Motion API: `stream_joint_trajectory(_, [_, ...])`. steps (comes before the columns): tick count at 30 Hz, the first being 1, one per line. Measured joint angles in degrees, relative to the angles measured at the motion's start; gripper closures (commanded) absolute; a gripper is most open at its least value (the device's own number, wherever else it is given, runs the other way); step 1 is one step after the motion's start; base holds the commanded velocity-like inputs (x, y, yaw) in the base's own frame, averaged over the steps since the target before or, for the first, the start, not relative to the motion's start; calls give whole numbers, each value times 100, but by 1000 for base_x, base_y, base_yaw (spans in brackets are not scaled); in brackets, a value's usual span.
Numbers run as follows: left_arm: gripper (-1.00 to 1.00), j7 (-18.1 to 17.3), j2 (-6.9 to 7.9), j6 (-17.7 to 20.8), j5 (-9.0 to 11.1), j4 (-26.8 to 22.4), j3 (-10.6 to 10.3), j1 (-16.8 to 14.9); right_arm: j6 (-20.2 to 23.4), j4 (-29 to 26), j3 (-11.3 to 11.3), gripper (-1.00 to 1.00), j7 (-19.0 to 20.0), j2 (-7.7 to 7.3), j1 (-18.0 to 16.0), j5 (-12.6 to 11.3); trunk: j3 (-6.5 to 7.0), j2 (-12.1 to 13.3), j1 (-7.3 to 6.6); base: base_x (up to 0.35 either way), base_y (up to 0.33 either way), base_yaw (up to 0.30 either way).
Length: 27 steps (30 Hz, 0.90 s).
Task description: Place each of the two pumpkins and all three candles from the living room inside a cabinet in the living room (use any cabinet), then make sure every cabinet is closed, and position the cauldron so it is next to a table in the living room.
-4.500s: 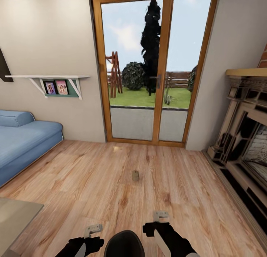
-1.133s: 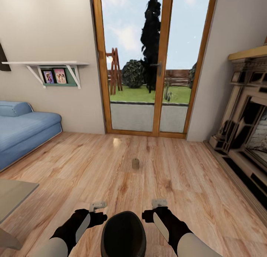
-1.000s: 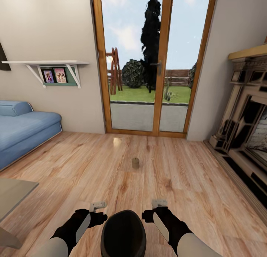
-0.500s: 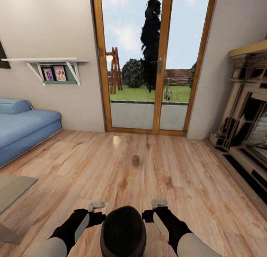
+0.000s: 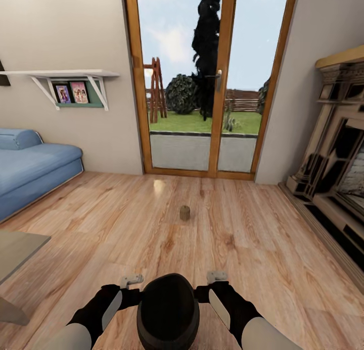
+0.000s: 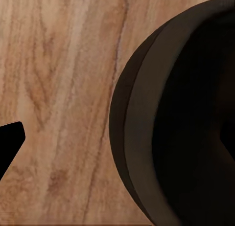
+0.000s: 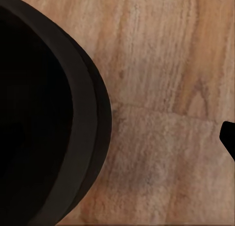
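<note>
Saw one black cauldron (image 5: 168, 309) low between my two arms, above wood floor (image 5: 101, 229). Left gripper (image 5: 131, 279) and right gripper (image 5: 217, 276) flanked its rim; couldn't tell jaw opening or grip. One small brown candle (image 5: 185, 212) stood upright on floor ahead, before glass door (image 5: 202, 82). One blue sofa (image 5: 30, 168) left, one fireplace (image 5: 338, 158) right.
</note>
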Motion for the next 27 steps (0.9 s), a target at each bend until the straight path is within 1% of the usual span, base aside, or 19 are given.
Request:
stream_joint_trajectory(4, [-100, 0, -41, -1, -1, 0, 0, 0, -4, 0, 7, -100, 0, 0, 0, 0, -89, -5, 10, 0, 0, 0])
stream_joint_trajectory(10, [-100, 0, -49, -2, 0, 0, -8, 0, -40, 0, 12, -100, 21, 0, 0, -2, -222, -14, 26, 0, 0, 0])
stream_joint_trajectory(16, [-100, -7, -57, -6, 9, 0, -7, 0, -141, 7, 44, -100, 652, 0, -1, -10, -222, -14, 25, 0, 0, 0])
stream_joint_trajectory(24, [-100, -30, -59, -9, 17, 0, -1, 0, -161, 9, 101, -100, 769, 0, -1, -24, -223, -14, 25, 0, 0, 0])
stream_joint_trajectory(27, [-100, -65, -63, -9, 18, 0, 0, 0, -162, 13, 102, -100, 773, 0, 0, -17, -288, -18, 34, 0, 0, 0])
